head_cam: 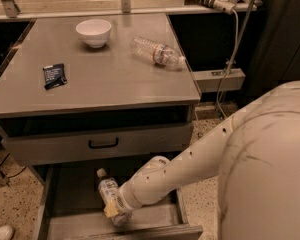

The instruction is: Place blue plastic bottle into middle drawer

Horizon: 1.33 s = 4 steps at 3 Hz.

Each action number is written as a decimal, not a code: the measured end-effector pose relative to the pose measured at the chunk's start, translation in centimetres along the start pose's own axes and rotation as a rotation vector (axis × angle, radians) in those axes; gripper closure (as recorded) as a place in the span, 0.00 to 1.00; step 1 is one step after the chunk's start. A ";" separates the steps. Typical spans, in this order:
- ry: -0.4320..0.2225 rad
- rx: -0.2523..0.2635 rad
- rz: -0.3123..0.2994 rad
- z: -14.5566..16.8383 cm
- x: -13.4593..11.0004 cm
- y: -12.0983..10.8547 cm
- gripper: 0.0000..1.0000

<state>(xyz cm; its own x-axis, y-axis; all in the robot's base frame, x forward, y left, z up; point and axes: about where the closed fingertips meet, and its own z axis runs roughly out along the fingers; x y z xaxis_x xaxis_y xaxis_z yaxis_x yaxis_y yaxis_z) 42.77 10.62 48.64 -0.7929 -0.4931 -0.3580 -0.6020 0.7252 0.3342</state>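
Observation:
The blue plastic bottle [108, 190], with a white cap and a pale label, is tilted inside the open middle drawer [70, 199], cap pointing to the back left. My gripper [116, 213] is down in the drawer at the bottle's lower end and is shut on it. The white arm reaches in from the right and hides the drawer's right half. I cannot tell whether the bottle touches the drawer floor.
A closed drawer front with a black handle [103, 144] sits above the open drawer. On the grey tabletop [105, 79] are a white bowl [93, 32], a clear crinkled bottle [157, 52] lying on its side and a small black packet [54, 76]. A power strip and cables [225, 4] hang at the right.

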 end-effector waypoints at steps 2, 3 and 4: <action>-0.018 -0.011 0.065 5.0 0.3 -2.6 1.00; -0.022 -0.021 0.093 7.1 1.2 -3.5 1.00; -0.023 -0.026 0.117 8.6 1.9 -4.2 1.00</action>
<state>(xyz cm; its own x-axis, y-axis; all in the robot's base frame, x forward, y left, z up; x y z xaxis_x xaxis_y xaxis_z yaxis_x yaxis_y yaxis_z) 44.60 10.76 39.02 -0.8554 -0.3945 -0.3355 -0.5082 0.7642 0.3972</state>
